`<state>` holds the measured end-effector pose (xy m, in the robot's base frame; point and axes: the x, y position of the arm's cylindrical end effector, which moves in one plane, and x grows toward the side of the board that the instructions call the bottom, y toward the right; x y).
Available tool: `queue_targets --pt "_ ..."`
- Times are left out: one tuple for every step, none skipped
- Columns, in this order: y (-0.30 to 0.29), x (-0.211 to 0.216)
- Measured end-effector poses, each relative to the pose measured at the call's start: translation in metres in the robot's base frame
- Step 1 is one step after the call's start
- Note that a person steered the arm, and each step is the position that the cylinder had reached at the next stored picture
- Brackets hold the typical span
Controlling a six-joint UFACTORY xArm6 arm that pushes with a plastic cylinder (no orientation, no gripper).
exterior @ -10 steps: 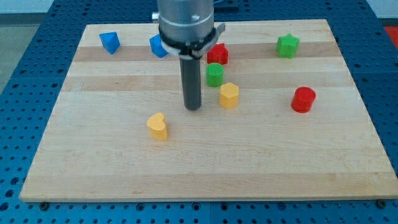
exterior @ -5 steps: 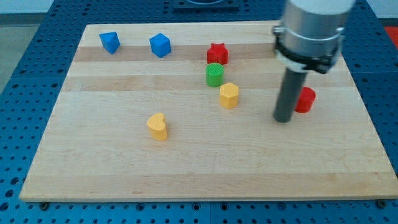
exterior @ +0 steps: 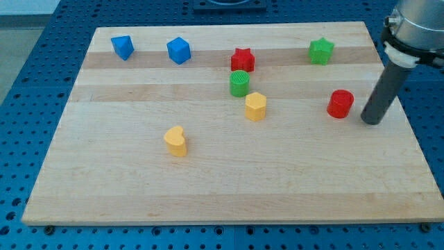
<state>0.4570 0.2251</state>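
1. Camera view: my tip [exterior: 371, 122] is seen on the wooden board [exterior: 222, 187] near its right edge, just to the right of the red cylinder [exterior: 340, 104], with a small gap between them.
2. No pincer is carried: the arm ends in a bare dark rod, and nothing is held.
3. The green star [exterior: 320, 51] is found above the red cylinder, at the view's top.
4. A red star [exterior: 242, 60], green cylinder [exterior: 239, 83] and yellow block [exterior: 255, 106] are clustered mid-board.
5. A blue triangle and a blue cube lie top left; a yellow heart [exterior: 176, 141] sits alone lower left.
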Motion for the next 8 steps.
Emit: queue_targets --pt "-0.04 -0.003" --pt "-0.047 -0.017" --pt "-0.045 -0.038" --pt "-0.03 -0.054" --pt "0.009 -0.067" --pt "0.011 -0.08" --pt "-0.019 -0.081" --pt "-0.051 -0.081"
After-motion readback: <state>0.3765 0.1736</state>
